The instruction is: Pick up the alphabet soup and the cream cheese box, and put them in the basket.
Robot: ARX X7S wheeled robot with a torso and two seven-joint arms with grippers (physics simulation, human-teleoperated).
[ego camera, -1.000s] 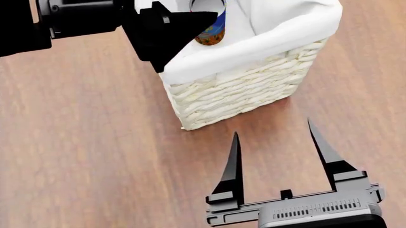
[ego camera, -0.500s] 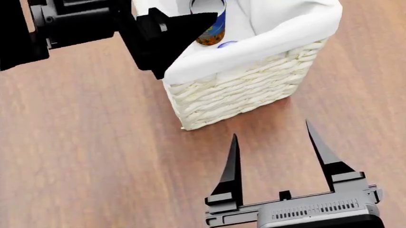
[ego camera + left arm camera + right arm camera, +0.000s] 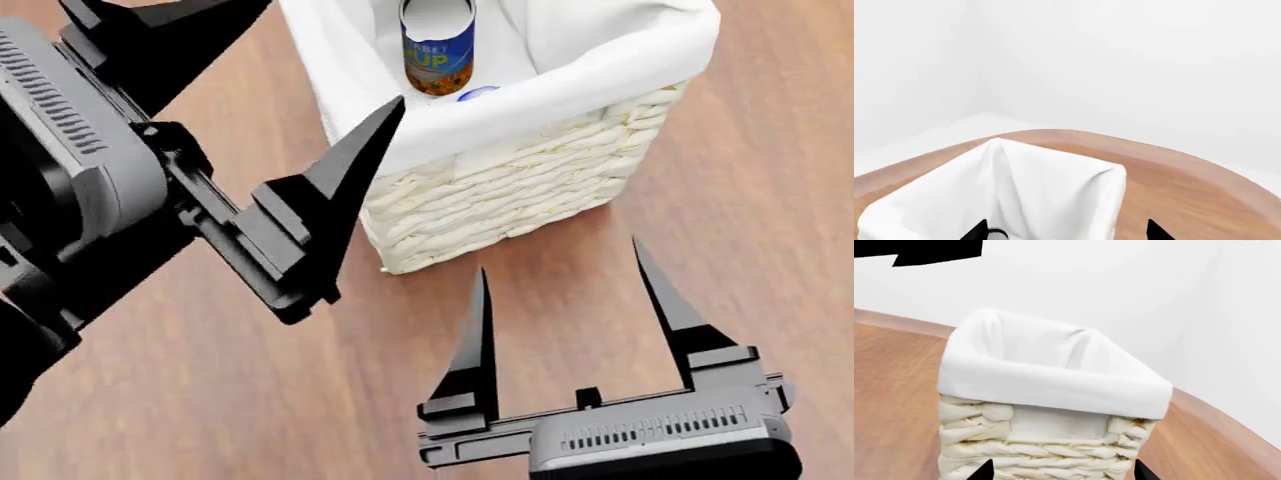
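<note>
The alphabet soup (image 3: 438,47) stands upright inside the basket (image 3: 534,190) at the frame's top; a blue sliver beside it is perhaps the cream cheese box (image 3: 477,93). The left claw (image 3: 287,60) and right claw (image 3: 558,280) both gape empty.

Left gripper (image 3: 320,60) fingers spread, seemingly empty; right gripper (image 3: 561,285) likewise.

Cylindrical soup can (image 3: 439,48) — blue label, yellow lettering, orange-yellow lower band, white-silver top. Rectangular wicker basket (image 3: 514,200) — cream-white braided weave; plain white cloth liner (image 3: 627,50) folded over the rim. Small item (image 3: 477,93) beside the can: white with a blue edge, mostly hidden. Wooden tabletop (image 3: 160,400): warm reddish-brown, streaked grain. Both grippers: black tapered fingers, grey ribbed bodies. Background walls: plain white.
</note>
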